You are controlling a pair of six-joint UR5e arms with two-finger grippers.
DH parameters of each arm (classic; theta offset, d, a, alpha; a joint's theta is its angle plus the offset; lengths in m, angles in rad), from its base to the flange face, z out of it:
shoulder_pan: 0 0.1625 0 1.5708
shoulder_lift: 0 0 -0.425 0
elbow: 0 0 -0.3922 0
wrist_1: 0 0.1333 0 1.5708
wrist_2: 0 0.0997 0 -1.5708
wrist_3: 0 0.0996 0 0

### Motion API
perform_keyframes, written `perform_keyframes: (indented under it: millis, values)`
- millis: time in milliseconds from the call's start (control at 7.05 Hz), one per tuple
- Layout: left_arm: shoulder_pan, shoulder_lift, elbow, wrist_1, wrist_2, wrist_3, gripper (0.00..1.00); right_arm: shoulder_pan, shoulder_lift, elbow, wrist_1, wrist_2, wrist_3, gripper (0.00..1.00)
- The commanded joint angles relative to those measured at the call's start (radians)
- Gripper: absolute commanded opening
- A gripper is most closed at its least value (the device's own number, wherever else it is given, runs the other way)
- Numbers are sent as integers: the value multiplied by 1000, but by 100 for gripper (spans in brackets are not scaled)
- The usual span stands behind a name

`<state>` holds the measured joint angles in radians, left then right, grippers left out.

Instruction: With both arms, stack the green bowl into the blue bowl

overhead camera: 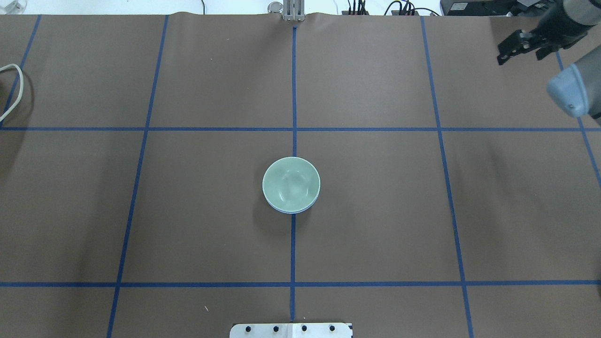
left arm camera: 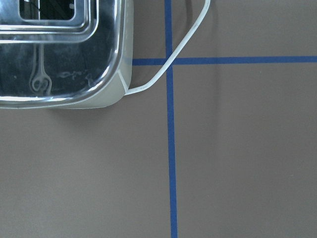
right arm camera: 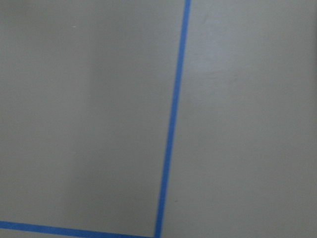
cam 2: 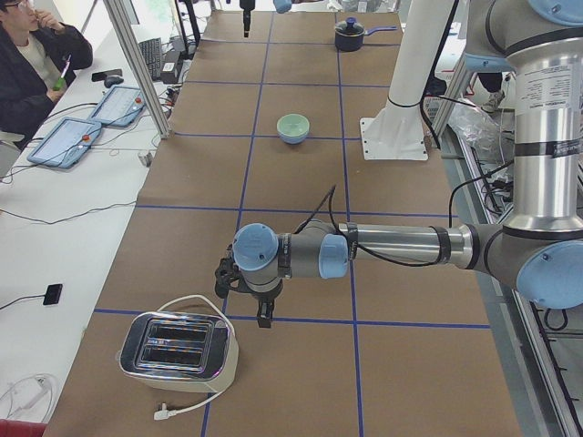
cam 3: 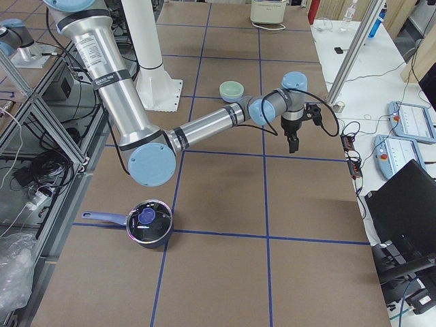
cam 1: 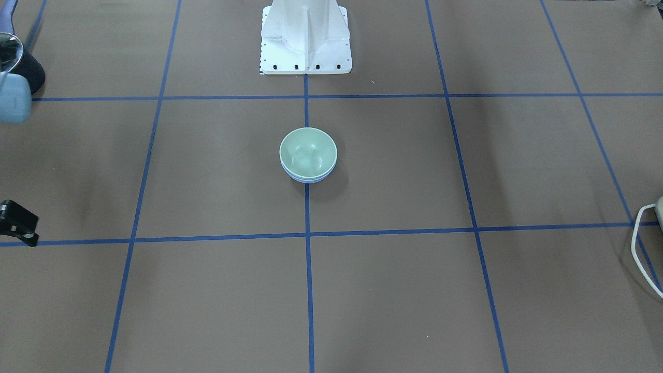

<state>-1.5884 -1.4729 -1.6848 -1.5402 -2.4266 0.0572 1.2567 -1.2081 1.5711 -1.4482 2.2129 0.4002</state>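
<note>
The green bowl (cam 1: 308, 150) sits nested inside the blue bowl (cam 1: 310, 180) at the table's middle, on the centre tape line. Only a thin blue rim (overhead camera: 287, 211) shows under the green bowl (overhead camera: 291, 183). My right gripper (overhead camera: 503, 57) is far from the bowls, near the table's far right corner, and its fingers look open and empty; it also shows in the exterior right view (cam 3: 291, 146). My left gripper (cam 2: 264, 314) shows only in the exterior left view, hanging over the table beside a toaster; I cannot tell if it is open or shut.
A silver toaster (cam 2: 178, 346) with a white cord (overhead camera: 11, 89) stands at the table's left end, also in the left wrist view (left arm camera: 59, 49). A dark pot with a lid (cam 3: 150, 221) stands at the right end. The white robot base (cam 1: 305, 36) is on the near side of the bowls.
</note>
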Motion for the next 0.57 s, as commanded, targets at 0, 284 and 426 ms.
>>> perform_keyframes:
  millis: [0,284,426]
  values:
    - [-15,-7,-3,2,18,-2,98,152,-162,-5,-1,76,-261,100]
    - [-16,-3,-9,-3,12,6,98,235,-299,4,6,62,-349,100]
    - [-16,2,-12,-3,12,4,98,249,-353,6,15,60,-368,100]
